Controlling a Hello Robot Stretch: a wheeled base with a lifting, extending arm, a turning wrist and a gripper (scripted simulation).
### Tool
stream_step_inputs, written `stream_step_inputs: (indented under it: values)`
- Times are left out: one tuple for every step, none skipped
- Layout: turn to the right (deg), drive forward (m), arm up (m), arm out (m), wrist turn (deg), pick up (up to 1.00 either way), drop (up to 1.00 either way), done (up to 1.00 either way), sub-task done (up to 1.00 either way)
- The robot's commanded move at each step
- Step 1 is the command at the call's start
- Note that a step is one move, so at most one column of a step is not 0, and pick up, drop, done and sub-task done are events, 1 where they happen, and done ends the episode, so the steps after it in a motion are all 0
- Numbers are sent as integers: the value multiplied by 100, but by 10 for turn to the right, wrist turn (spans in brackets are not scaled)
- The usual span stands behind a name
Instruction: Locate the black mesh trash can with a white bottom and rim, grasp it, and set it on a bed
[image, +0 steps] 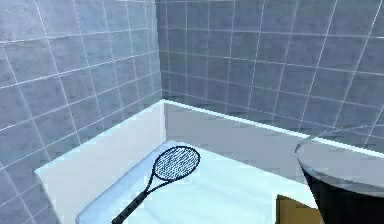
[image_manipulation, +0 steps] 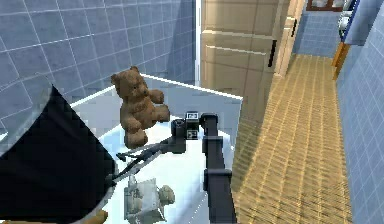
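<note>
**Operator:** Where was the trash can when you looked?

**Robot:** The trash can (image_manipulation: 50, 165) was in the arm side view's lower left corner, a black body seen close up, with the white bed (image_manipulation: 185, 178) behind it. In the forward view it was at the lower right, dark with a pale rim on top, over the same bed. I could not tell whether it rested on the bed or hung clear of it.

**Operator:** And your end effector?

**Robot:** My arm (image_manipulation: 218, 170) rose from the arm side view's bottom edge. My end effector (image_manipulation: 135, 156) pointed left from the arm's far end, its thin fingers closed on the can's edge. It was holding the can.

**Operator:** What else lay on the bed?

**Robot:** A brown teddy bear (image_manipulation: 137, 100) sat upright just beyond my end effector. A small white object (image_manipulation: 145, 198) lay near my arm, left of it. In the forward view a tennis racket (image: 165, 170) lay flat on the bed, left of the can.

**Operator:** And the room?

**Robot:** Blue-grey tiled walls (image: 80, 70) stood behind the bed. Past my arm there was a wooden floor (image_manipulation: 290, 140) and a pale wooden door (image_manipulation: 240, 45).
</note>
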Motion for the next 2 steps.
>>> stream_step_inputs:
  values:
    - [0,0,0,0,0,0,100,0,0]
    - [0,0,10,0,0,0,0,0,0]
